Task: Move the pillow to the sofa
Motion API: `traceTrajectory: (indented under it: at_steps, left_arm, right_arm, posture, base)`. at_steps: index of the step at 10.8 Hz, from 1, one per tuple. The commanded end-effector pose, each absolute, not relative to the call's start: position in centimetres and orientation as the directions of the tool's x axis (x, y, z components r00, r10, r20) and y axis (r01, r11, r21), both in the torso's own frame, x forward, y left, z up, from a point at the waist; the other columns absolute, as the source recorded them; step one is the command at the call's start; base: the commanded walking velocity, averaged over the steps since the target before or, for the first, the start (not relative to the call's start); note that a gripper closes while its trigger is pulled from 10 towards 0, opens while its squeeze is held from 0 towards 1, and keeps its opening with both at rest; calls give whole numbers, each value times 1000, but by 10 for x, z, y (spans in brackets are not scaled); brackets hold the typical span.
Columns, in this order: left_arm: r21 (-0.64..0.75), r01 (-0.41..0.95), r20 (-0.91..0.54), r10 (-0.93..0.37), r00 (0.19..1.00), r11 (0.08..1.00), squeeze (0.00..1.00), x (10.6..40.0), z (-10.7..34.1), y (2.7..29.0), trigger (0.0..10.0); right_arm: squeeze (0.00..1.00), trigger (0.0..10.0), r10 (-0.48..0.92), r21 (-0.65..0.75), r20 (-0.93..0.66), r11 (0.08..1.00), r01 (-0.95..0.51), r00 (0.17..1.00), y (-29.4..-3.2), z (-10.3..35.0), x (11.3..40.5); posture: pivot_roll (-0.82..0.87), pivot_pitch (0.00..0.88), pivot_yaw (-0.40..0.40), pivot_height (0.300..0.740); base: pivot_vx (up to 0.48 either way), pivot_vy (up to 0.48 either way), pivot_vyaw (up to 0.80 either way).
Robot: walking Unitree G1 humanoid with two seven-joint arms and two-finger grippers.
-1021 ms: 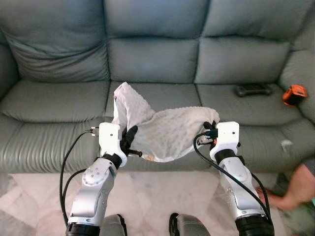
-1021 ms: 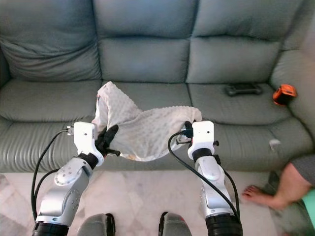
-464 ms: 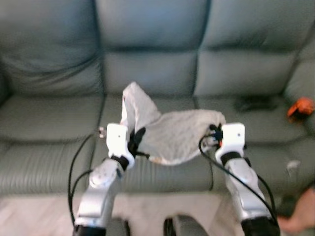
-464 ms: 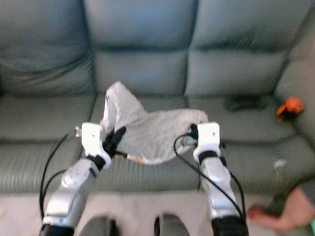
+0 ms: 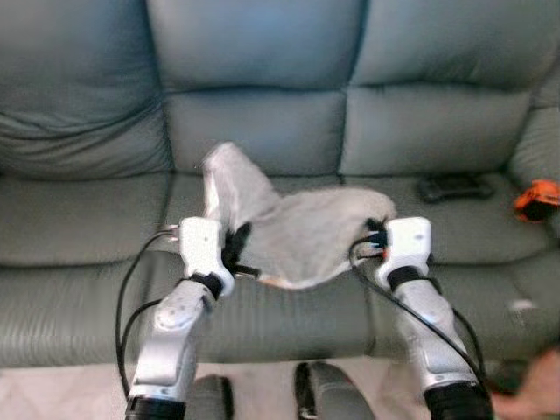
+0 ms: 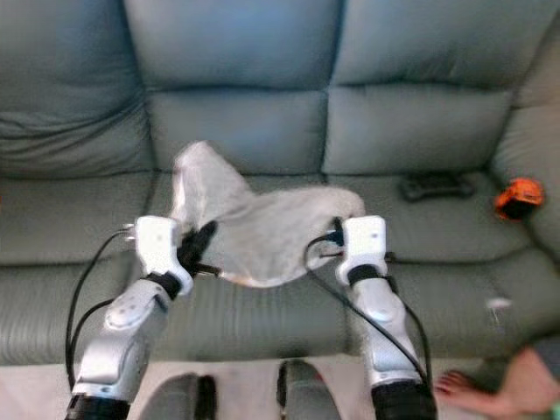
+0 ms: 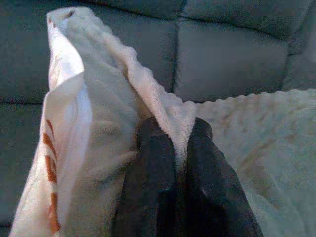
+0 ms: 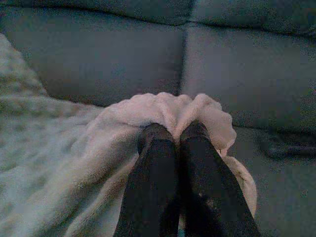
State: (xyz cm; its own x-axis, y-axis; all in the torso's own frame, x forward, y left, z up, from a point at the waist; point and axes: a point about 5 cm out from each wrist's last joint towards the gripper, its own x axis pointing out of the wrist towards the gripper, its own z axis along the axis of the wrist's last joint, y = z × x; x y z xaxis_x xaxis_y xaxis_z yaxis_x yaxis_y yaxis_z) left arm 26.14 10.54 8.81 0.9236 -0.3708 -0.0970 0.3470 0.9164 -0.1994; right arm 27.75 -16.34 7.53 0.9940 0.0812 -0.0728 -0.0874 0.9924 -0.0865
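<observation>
On sofa [image 5: 262, 122] seat right of pillow [image 5: 297, 232], black controller [image 5: 453, 186], orange object [image 5: 538, 199]

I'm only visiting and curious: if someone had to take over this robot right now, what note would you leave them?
Left gripper: jaws shut on the pillow's left edge.
Right gripper: jaws shut on its right corner.
The limp cream pillow hangs between both arms over the grey sofa's middle seat.
Done: pillow carried to the sofa.
Left: lower it onto the seat, open both jaws, withdraw.
A black controller and an orange object lie on the right seat.
</observation>
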Motion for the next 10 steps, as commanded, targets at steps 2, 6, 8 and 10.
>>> traceTrajectory:
  at_steps: [2, 6, 8, 10]
  left_arm:
    - [-153, 340, -116, -358, 926, 928, 0, 258, 85, 108, 10000]
    - [-33, 226, -216, -228, 950, 974, 0, 281, 71, 137, 10000]
    - [-11, 159, -240, -157, 958, 987, 0, 303, 71, 141, 10000]
    - [21, 114, -207, -108, 972, 993, 0, 326, 82, 143, 10000]
  right_arm:
    - [0, 10000, 97, -83, -79, 991, -104, 992, -158, 74, 273]
    - [0, 10000, -5, -118, -158, 993, -14, 987, -201, 68, 271]
    - [0, 10000, -21, -159, -155, 987, -4, 988, -221, 79, 288]
    - [0, 10000, 47, -196, -97, 978, -65, 994, -218, 98, 306]
  posture:
    - [-50, 213, -37, 740]
    - [-57, 374, -16, 740]
    - [-68, 452, 8, 740]
    - [-76, 495, 14, 740]
  base:
    - [0, 0, 0]
    - [0, 0, 0]
    - [0, 0, 0]
    - [0, 0, 0]
